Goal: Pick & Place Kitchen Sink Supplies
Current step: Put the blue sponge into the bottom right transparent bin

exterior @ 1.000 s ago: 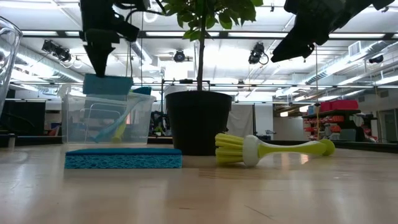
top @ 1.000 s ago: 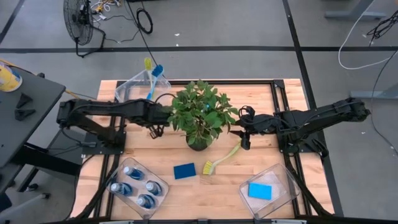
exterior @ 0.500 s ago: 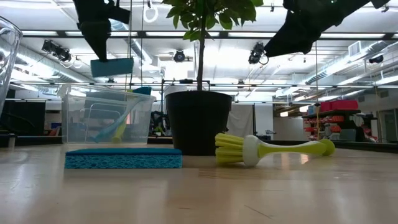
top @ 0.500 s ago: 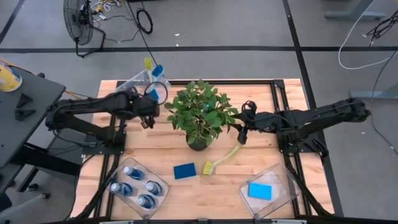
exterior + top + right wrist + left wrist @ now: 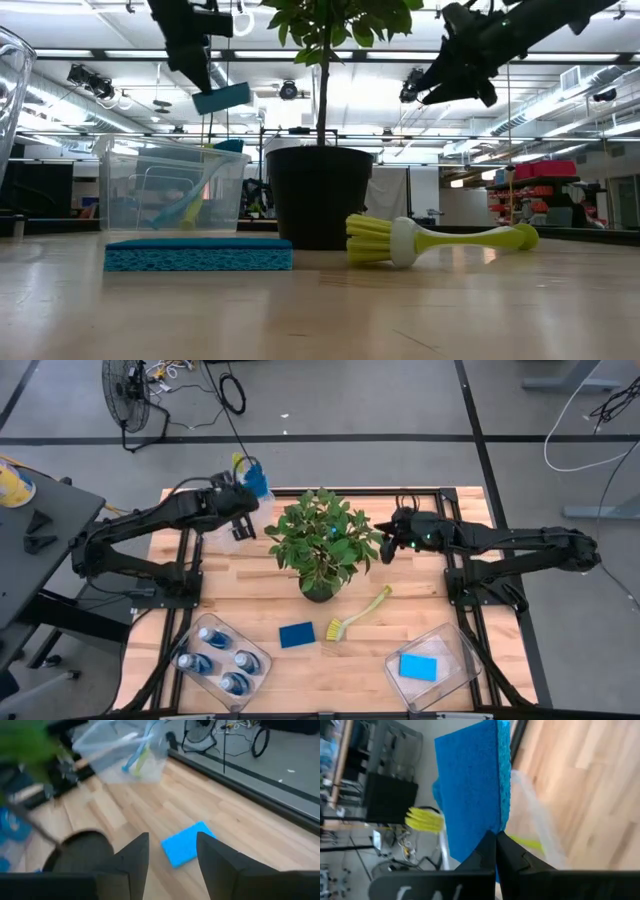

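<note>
**Carrying a sponge toward the far bin**

Holding a flat blue sponge pinched by one edge, the left gripper hangs above the table at the upper left of the overhead frame, beside the clear bin that already contains a dish brush. In the level view the sponge is tilted and well above the bin's rim. The right gripper, fingers parted and empty, is moving right of the potted plant, high above the table.

On the table, lower centre of the overhead frame, a second sponge lies just beside a yellow-green dish brush. A third sponge rests in the bin at lower right; four blue bottles stand in the bin at lower left.

To release well, the gripper should probably centre over the bin's opening, clear of the protruding brush handle, and descend before opening, since a sponge dropped from height may catch the rim or bounce out.
</note>
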You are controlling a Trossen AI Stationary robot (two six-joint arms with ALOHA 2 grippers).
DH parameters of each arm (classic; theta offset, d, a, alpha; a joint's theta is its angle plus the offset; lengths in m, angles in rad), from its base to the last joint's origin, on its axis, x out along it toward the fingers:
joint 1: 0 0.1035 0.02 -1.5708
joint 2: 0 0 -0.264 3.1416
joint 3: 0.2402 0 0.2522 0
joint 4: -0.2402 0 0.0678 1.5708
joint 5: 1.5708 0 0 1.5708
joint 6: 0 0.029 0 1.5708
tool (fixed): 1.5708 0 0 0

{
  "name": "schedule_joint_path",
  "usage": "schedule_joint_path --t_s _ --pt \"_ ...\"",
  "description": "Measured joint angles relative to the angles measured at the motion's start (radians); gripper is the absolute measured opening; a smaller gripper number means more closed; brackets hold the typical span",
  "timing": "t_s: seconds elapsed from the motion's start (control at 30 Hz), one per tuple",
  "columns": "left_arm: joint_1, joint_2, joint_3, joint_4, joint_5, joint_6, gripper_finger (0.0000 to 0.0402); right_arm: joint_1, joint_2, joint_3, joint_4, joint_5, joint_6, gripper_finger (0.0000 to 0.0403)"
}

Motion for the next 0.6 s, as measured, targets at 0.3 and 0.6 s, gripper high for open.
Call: schedule_joint_path --t_s 0.3,0.6 --pt "0.149 0.013 0.000 0.199 0.147 0.232 0.0000 -0.219 -0.012 0.000 0.134 -0.193 0.164 0.0167" --pt "0.176 0.110 0.000 0.350 0.213 0.440 0.0000 -0.413 -0.011 0.000 0.188 -0.357 0.372 0.0168"
